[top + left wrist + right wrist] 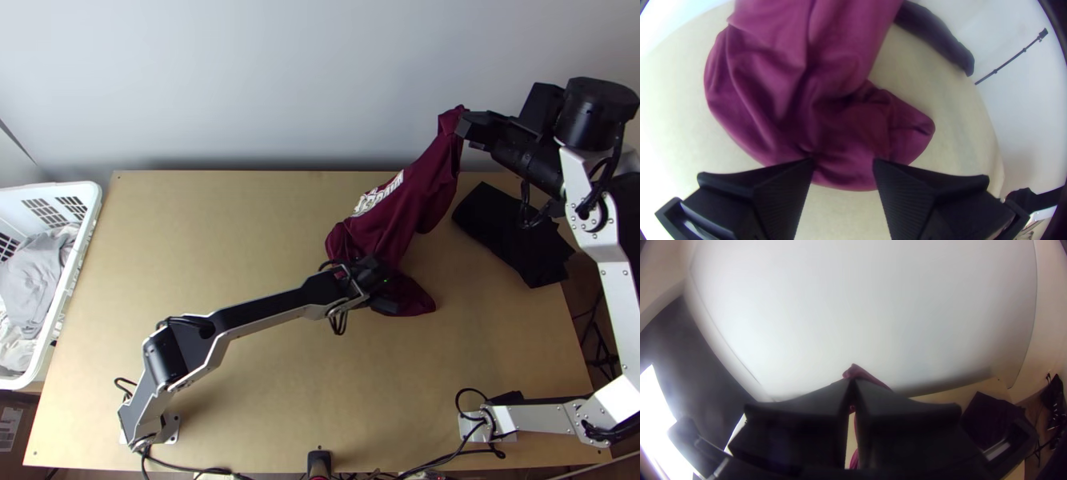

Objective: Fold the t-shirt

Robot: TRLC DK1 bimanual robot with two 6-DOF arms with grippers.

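The maroon t-shirt [424,188] hangs from the right tool [466,126], which is up beyond the surface's far edge, towards its far right corner. That tool is closed on a bunched piece of the fabric, and a small crumpled tip pokes out past its ends (a neat little maroon tuft in the right wrist view). From there the shirt slants down towards the left and the near edge, creased lengthwise, with pale lettering [380,194] showing along one side. Its lower part is bunched and rumpled on the surface [240,264], right of the middle, with one rounded flap pushed out towards the right edge. The left tool [387,288] is over this lower part, its two fingers standing wide apart; the left wrist view has the shirt's lowest folds between and just beyond the tips, though whether they touch the cloth I cannot tell. A black cloth [512,234] lies folded near the far right corner, beside the right edge. At the left edge, towards the far left corner, stands a white basket [90,228] holding grey and white laundry [30,276] in a loose heap.
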